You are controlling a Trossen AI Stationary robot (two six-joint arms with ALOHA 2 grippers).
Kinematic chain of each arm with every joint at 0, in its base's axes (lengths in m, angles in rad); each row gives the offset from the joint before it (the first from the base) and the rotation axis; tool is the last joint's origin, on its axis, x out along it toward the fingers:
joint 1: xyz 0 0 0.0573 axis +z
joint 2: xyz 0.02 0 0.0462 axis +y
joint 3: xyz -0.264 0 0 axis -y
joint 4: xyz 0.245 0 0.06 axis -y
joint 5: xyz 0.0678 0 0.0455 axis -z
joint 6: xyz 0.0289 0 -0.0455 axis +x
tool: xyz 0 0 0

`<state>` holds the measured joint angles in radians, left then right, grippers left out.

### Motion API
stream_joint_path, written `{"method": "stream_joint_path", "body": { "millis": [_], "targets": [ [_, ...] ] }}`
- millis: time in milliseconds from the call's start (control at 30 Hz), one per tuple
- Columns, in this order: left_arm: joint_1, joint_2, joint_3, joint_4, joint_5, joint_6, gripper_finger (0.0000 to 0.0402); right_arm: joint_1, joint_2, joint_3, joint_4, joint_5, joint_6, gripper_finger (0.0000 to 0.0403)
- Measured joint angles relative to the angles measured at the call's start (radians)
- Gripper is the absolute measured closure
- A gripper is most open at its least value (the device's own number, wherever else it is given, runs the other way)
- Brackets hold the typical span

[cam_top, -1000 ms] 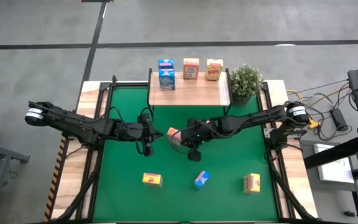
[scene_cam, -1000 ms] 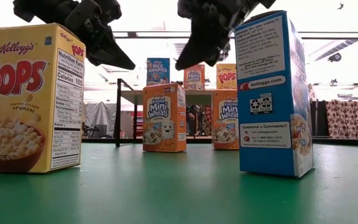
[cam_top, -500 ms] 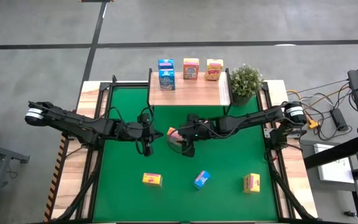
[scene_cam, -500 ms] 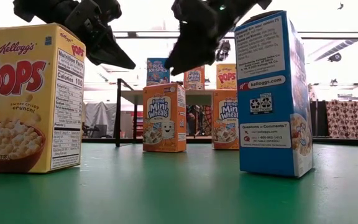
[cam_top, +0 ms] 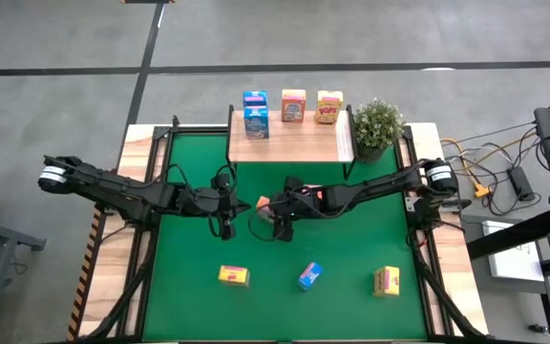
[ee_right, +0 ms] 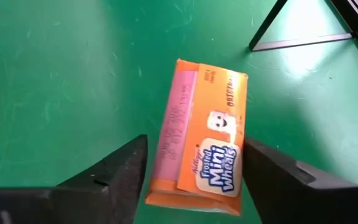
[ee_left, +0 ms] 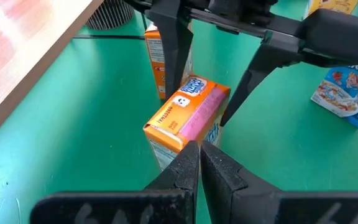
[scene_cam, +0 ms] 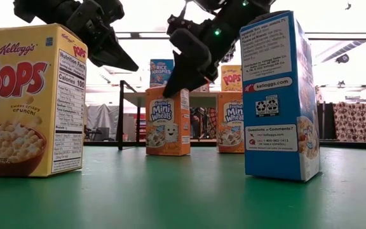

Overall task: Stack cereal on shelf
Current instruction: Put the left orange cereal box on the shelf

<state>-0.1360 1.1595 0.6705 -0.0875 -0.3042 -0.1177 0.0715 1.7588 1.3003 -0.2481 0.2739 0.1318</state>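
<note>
I have the right gripper [ee_right: 191, 180] spread wide over an orange Mini-Wheats box [ee_right: 204, 140] standing on the green mat [cam_top: 351, 248] near the middle, one finger on each side and not clamped. My left gripper [ee_left: 199, 163] hangs just beside it with fingers pressed together, holding nothing. On the shelf [cam_top: 299, 141] I see four boxes.

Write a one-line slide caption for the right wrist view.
Open right gripper straddles an orange-red cardboard Mini-Wheats box standing on the green table mat, fingers either side, not yet closed.
</note>
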Motion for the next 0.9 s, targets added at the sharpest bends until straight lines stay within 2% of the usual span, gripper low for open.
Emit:
{"method": "stream_joint_path", "body": {
  "millis": [200, 333, 667, 900],
  "targets": [
    [0.0, 0.0, 0.0, 0.001, 0.0, 0.0, 0.0402, 0.0, 0.0, 0.0, -0.001, 0.0, -0.001, 0.0231],
    [0.0, 0.0, 0.0, 0.001, 0.0, 0.0, 0.0402, 0.0, 0.0, 0.0, -0.001, 0.0, -0.002, 0.0254],
    [0.0, 0.0, -0.002, 0.001, 0.0, 0.0, 0.0402, 0.0, -0.042, 0.0, -0.016, -0.009, -0.02, 0.0252],
    [0.0, 0.0, -0.004, 0.002, 0.0, 0.0, 0.0402, -0.007, -0.162, 0.0, -0.098, -0.048, -0.041, 0.0262]
  ]
}}
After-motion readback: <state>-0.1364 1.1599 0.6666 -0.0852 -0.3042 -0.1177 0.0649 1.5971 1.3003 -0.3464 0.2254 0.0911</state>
